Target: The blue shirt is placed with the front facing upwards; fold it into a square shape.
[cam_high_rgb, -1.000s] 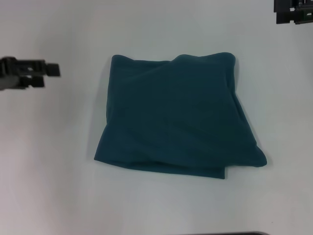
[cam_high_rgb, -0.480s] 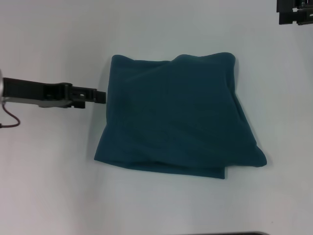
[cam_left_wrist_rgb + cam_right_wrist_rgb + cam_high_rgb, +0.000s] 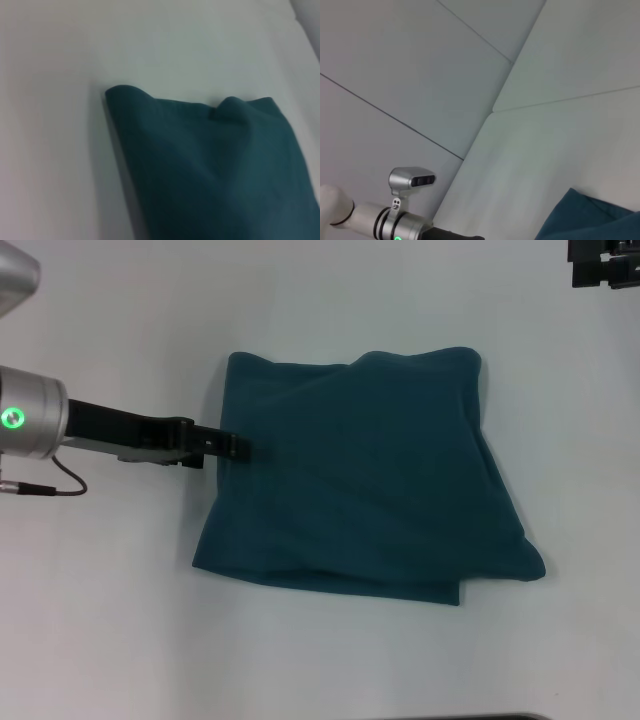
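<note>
The left gripper's (image 3: 232,446) fingers are open; their tip is lying over the left edge of the blue shirt (image 3: 370,480), probably to tidy that side. The shirt is resting folded, roughly square, mid-bench (image 3: 100,640). The right gripper (image 3: 604,262) is waiting at the far right corner.

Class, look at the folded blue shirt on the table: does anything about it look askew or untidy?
Yes. The blue shirt is not a neat square: its near edge flares wider than the far edge, and a bump wrinkles the far edge. The left tool reaches over its left edge.
</note>
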Action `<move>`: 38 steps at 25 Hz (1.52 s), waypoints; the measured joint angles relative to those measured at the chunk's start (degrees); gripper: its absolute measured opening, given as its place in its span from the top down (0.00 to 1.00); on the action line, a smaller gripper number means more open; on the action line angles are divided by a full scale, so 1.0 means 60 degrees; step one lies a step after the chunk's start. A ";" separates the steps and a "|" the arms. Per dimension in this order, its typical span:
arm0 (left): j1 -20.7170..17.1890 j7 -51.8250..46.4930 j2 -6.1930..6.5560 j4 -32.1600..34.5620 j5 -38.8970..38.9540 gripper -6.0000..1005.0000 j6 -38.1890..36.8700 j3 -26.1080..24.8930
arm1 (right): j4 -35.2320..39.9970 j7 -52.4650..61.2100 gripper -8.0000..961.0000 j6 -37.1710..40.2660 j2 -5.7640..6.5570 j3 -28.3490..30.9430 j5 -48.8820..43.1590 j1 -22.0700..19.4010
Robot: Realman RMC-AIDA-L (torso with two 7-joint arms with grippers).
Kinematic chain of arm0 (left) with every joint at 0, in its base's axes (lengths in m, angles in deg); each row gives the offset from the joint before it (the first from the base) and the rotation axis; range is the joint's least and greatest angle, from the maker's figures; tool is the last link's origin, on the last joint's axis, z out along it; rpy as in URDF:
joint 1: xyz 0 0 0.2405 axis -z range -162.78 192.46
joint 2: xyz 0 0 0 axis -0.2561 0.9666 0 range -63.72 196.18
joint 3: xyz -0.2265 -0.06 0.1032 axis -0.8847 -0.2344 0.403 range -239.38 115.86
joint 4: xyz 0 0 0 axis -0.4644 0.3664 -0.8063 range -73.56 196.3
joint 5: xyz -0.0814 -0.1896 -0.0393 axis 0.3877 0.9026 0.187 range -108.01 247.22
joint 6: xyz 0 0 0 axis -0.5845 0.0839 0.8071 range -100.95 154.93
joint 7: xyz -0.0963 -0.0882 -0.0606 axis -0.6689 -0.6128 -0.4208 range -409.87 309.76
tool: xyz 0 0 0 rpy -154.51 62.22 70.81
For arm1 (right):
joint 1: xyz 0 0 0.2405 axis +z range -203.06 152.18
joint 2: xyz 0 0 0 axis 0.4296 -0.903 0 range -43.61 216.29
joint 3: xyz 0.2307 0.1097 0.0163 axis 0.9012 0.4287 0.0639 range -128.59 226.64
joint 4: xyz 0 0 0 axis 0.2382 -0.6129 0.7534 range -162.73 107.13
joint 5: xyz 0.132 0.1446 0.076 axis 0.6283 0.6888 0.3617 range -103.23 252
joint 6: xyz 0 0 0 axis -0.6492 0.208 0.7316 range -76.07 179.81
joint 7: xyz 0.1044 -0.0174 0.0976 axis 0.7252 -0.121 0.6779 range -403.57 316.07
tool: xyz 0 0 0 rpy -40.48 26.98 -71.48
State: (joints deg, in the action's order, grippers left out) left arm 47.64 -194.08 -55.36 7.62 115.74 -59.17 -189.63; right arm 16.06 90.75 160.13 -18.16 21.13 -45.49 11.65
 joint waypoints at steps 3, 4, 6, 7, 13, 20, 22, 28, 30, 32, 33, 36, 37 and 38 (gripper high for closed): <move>0.0168 -0.0155 -0.0062 0.0171 -0.0321 0.18 0.0326 0.0107 | -0.0001 0.0007 0.02 0.0016 0.0008 0.0128 0.0000 -0.0021; 0.0223 -0.0180 -0.0089 0.0206 -0.0415 0.18 0.0402 0.0115 | 0.0000 0.0011 0.02 0.0021 0.0013 0.0166 0.0000 -0.0025; 0.0287 -0.0195 -0.0141 0.0230 -0.0498 0.18 0.0486 0.0116 | -0.0001 0.0018 0.02 0.0030 0.0016 0.0206 0.0000 -0.0032; 0.0317 -0.0196 -0.0166 0.0234 -0.0521 0.18 0.0519 0.0117 | -0.0001 0.0020 0.02 0.0031 0.0016 0.0209 0.0000 -0.0033; 0.0665 -0.0225 -0.0325 0.0673 -0.0559 0.18 0.0600 0.0212 | 0.0000 0.0025 0.02 0.0036 0.0015 0.0211 -0.0001 -0.0032; 0.0946 -0.0951 -0.0350 0.0827 -0.0821 0.22 0.1006 0.0366 | -0.0006 0.0036 0.02 0.0035 0.0014 0.0228 -0.0001 -0.0026; 0.0919 -0.0976 -0.0350 0.0770 -0.0745 0.26 0.0952 0.0365 | -0.0022 0.0046 0.02 0.0033 0.0014 0.0228 -0.0001 -0.0029; 0.0915 -0.0981 -0.0344 0.0744 -0.0718 0.37 0.0780 0.0372 | -0.0025 0.0108 0.02 0.0032 0.0014 0.0225 -0.0001 -0.0006; 0.0915 -0.0982 -0.0346 0.0712 -0.0710 0.43 0.0743 0.0370 | -0.0024 0.0112 0.02 0.0032 0.0014 0.0225 -0.0001 0.0009; 0.0916 -0.0983 -0.0352 0.0649 -0.0704 0.52 0.0601 0.0244 | -0.0022 0.0113 0.02 0.0027 0.0014 0.0225 -0.0001 0.0021; 0.0904 -0.0983 -0.0355 0.0622 -0.0702 0.56 0.0475 0.0125 | -0.0021 0.0114 0.02 0.0019 0.0014 0.0224 -0.0001 0.0022; 0.0666 -0.0982 -0.0337 0.0362 -0.0698 0.66 0.0004 -0.0581 | -0.0017 0.0114 0.02 -0.0006 0.0014 0.0223 -0.0001 0.0000; 0.0573 -0.0982 -0.0328 0.0261 -0.0699 0.70 -0.0072 -0.0738 | -0.0015 0.0114 0.02 -0.0010 0.0014 0.0225 -0.0001 -0.0009; 0.0412 -0.0988 -0.0298 0.0103 -0.0699 0.73 -0.0201 -0.0967 | -0.0015 0.0114 0.02 -0.0013 0.0014 0.0225 -0.0001 -0.0020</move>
State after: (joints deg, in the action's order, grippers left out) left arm 50.11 -200.01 -57.15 8.24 111.54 -60.38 -195.43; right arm 15.97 91.43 160.05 -18.08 22.48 -45.50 11.53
